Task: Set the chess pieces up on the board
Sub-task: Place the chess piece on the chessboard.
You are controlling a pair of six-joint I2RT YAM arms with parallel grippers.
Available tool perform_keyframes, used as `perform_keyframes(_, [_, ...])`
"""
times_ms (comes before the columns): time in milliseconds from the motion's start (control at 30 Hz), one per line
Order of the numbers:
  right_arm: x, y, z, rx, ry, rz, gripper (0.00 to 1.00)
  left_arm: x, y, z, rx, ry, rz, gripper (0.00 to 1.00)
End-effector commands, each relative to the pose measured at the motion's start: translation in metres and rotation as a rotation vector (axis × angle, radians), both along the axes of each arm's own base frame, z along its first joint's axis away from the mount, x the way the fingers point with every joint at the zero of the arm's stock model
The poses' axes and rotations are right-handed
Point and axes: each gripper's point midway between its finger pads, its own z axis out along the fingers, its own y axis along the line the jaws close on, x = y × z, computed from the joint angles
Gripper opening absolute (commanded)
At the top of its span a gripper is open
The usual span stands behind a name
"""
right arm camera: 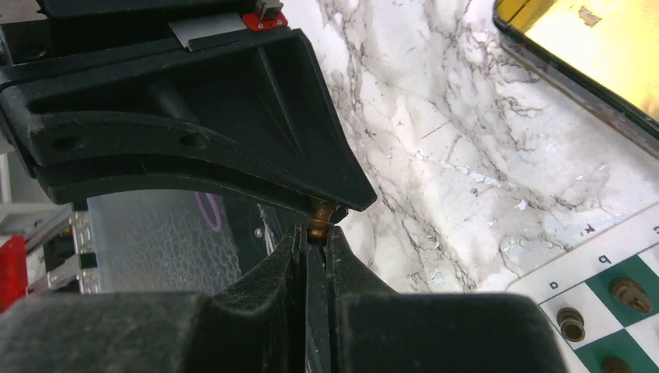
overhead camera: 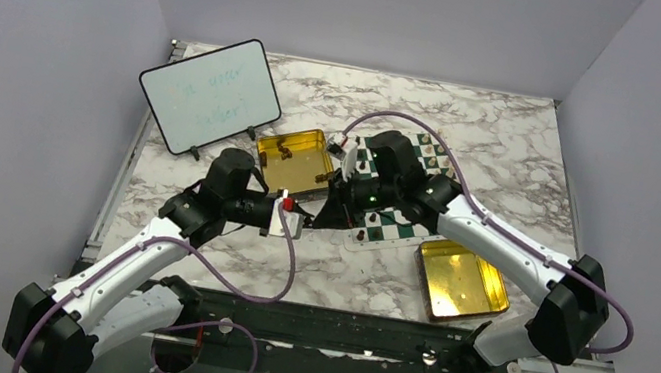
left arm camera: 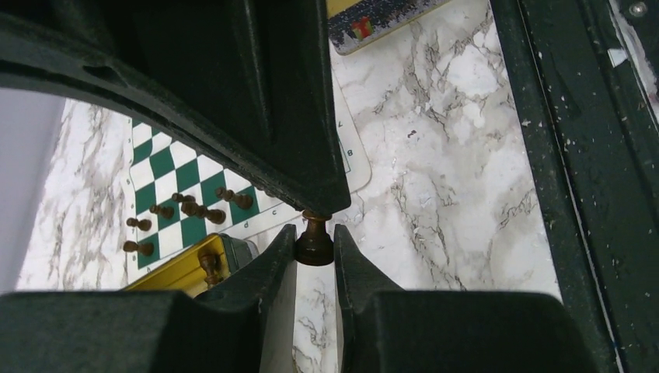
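Note:
One dark brown chess piece [left arm camera: 315, 247] hangs above the marble between both grippers. My left gripper [left arm camera: 315, 237] is shut on its round base. My right gripper [right arm camera: 315, 233] is shut on its narrow top [right arm camera: 319, 220]. In the top view the two grippers meet tip to tip [overhead camera: 317, 213] just left of the green and white board [overhead camera: 393, 225]. Several dark pieces [left arm camera: 198, 208] stand on the board's squares [left arm camera: 167, 167]. More dark pieces [right arm camera: 628, 291] show near the board's lettered edge [right arm camera: 602, 260].
A gold tin [overhead camera: 293, 162] with a dark piece [left arm camera: 210, 266] in it lies left of the board. A second gold tin [overhead camera: 461, 281] lies at the near right. A white whiteboard [overhead camera: 210, 93] stands at the back left. Grey walls close in the table.

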Motion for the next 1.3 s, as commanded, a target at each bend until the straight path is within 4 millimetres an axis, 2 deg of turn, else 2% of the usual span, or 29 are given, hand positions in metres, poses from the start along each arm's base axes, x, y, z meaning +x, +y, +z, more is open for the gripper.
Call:
perform_keyframes(0, [0.025, -0.001, 0.028, 0.051, -0.102, -0.147, 0.01, 0.008, -0.007, 0.031, -0.095, 0.058, 0.074, 0.12])
perform_keyframes(233, [0.041, 0.001, 0.040, 0.175, -0.084, -0.321, 0.01, 0.017, -0.013, 0.038, -0.193, 0.252, 0.197, 0.11])
perform_keyframes(467, [0.058, -0.010, 0.040, 0.150, -0.141, -0.434, 0.01, 0.031, -0.014, 0.047, -0.261, 0.305, 0.292, 0.14])
perform_keyframes(600, [0.059, -0.010, 0.039, 0.155, -0.147, -0.433, 0.01, 0.034, -0.016, 0.043, -0.253, 0.329, 0.298, 0.16])
perform_keyframes(700, [0.059, -0.011, 0.035, 0.146, -0.134, -0.445, 0.01, 0.035, -0.017, 0.040, -0.245, 0.337, 0.298, 0.23])
perform_keyframes(833, [0.062, -0.015, 0.030, 0.116, -0.139, -0.465, 0.01, 0.036, -0.015, 0.034, -0.237, 0.340, 0.316, 0.42])
perform_keyframes(933, [0.068, -0.021, 0.028, 0.083, -0.166, -0.499, 0.01, 0.037, -0.013, 0.029, -0.230, 0.339, 0.330, 0.52])
perform_keyframes(1200, [0.088, -0.046, 0.024, -0.063, -0.248, -0.593, 0.01, 0.033, -0.007, 0.012, -0.190, 0.339, 0.343, 0.62])
perform_keyframes(1267, [0.095, -0.052, 0.020, -0.106, -0.261, -0.609, 0.01, 0.034, -0.005, 0.008, -0.176, 0.333, 0.355, 0.70])
